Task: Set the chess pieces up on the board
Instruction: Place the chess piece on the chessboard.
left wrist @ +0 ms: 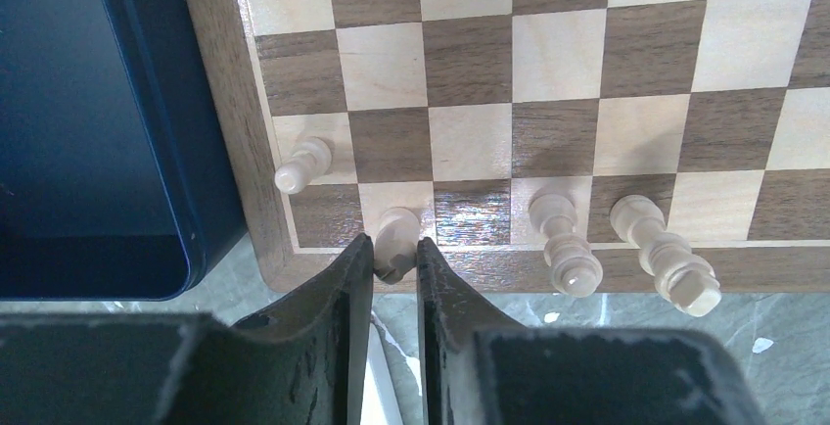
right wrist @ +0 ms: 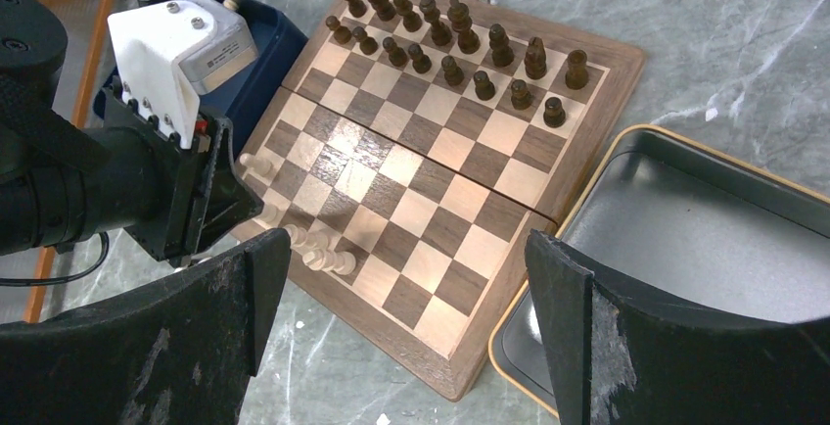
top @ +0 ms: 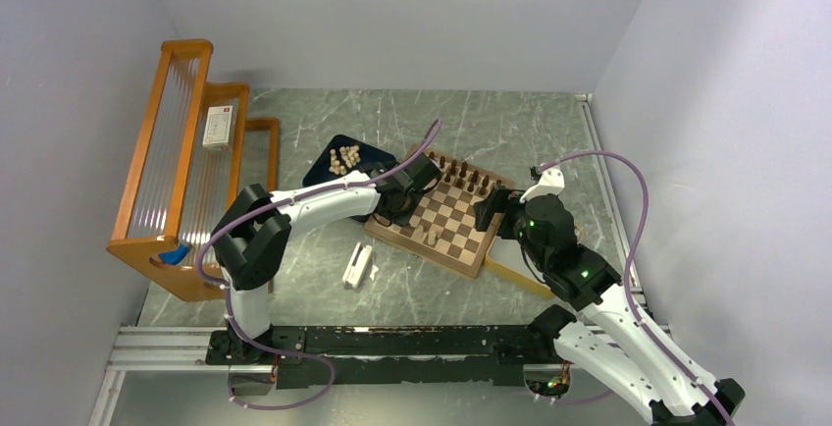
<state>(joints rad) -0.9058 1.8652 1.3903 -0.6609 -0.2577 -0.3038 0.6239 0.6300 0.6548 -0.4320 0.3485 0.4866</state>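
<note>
The board (top: 432, 252) lies mid-table. Dark brown pieces (top: 461, 173) stand in two rows on its far side, also in the right wrist view (right wrist: 450, 43). My left gripper (left wrist: 394, 254) is shut on a pale tan piece (left wrist: 396, 234) on the board's edge row, second square from the corner. Three more pale pieces stand nearby: one (left wrist: 304, 165) left, two (left wrist: 565, 244) right. Several pale pieces (top: 344, 158) lie in the dark blue tray (left wrist: 88, 131). My right gripper (right wrist: 406, 278) is open and empty above the board's right corner.
The pale yellow-rimmed tray (right wrist: 685, 210) sits against the board's right side, nothing in it. A wooden rack (top: 177, 151) holding a white box (top: 218, 125) stands at the left. A small white object (top: 357, 265) lies on the table in front of the board.
</note>
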